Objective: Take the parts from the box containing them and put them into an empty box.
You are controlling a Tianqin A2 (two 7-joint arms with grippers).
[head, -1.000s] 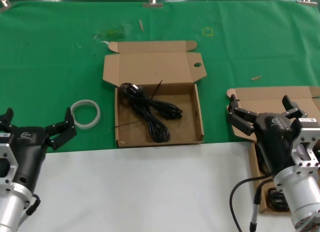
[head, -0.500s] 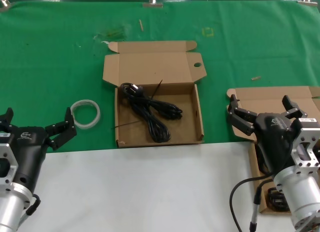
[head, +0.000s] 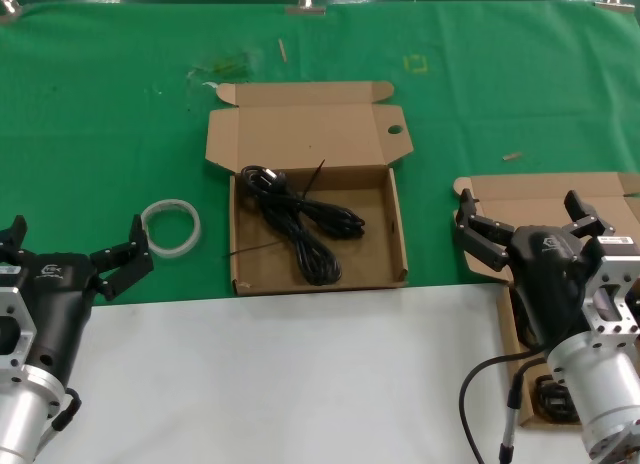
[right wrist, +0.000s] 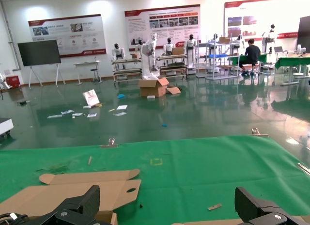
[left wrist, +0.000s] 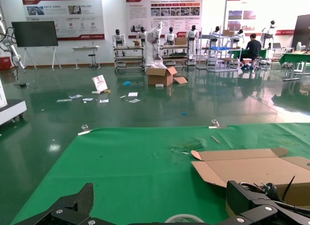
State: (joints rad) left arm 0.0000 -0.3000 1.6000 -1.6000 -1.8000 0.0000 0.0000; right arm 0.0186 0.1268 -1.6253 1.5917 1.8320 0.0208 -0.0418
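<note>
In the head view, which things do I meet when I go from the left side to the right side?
Left gripper → white ring → box with the hole, holding cords → right gripper, over the second box.

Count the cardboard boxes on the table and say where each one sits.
2. One box lies open at the centre of the green cloth, with black cords inside. The other box is at the right edge, mostly hidden behind the right gripper.
</note>
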